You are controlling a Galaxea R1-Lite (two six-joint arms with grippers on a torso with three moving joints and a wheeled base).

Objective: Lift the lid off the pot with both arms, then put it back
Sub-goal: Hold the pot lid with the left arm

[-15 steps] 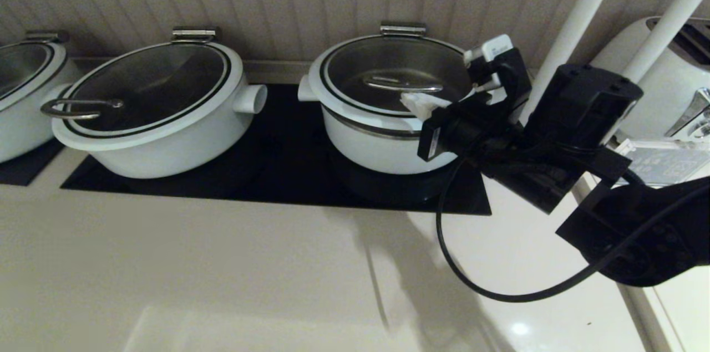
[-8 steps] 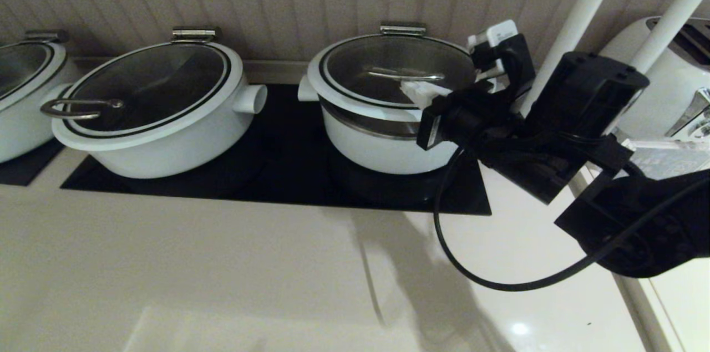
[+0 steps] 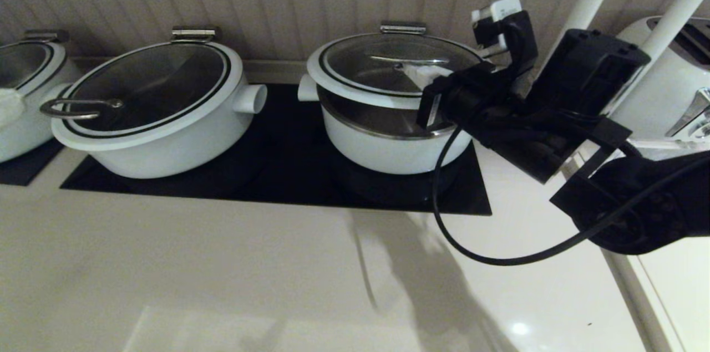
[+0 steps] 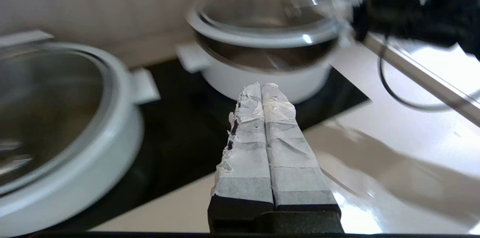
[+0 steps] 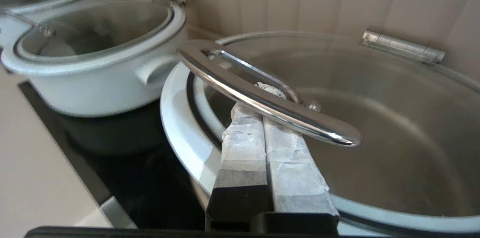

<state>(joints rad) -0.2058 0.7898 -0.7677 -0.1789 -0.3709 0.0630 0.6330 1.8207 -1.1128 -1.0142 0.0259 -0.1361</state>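
The white pot (image 3: 388, 149) stands on the black cooktop (image 3: 277, 174), with its glass lid (image 3: 366, 72) tilted up at the front and hinged at the back. My right gripper (image 3: 421, 74) is shut, its taped fingers pushed under the lid's steel handle (image 3: 407, 59). In the right wrist view the handle (image 5: 300, 120) rests across the right gripper (image 5: 268, 88), above the lid (image 5: 375, 92). My left gripper (image 4: 261, 86) is shut and empty, over the counter in front of the pot (image 4: 225, 80). Its tip (image 3: 8, 105) shows at the head view's left edge.
A second lidded white pot (image 3: 161, 136) stands left of the task pot, and a third (image 3: 22, 130) at the far left. A white toaster (image 3: 676, 91) and two white posts (image 3: 582, 14) stand on the right. A black cable (image 3: 499, 258) hangs over the beige counter (image 3: 222, 274).
My right gripper has risen with the handle on it. The lid's front edge has lifted off the pot rim. My left gripper's tip has entered the head view's left edge.
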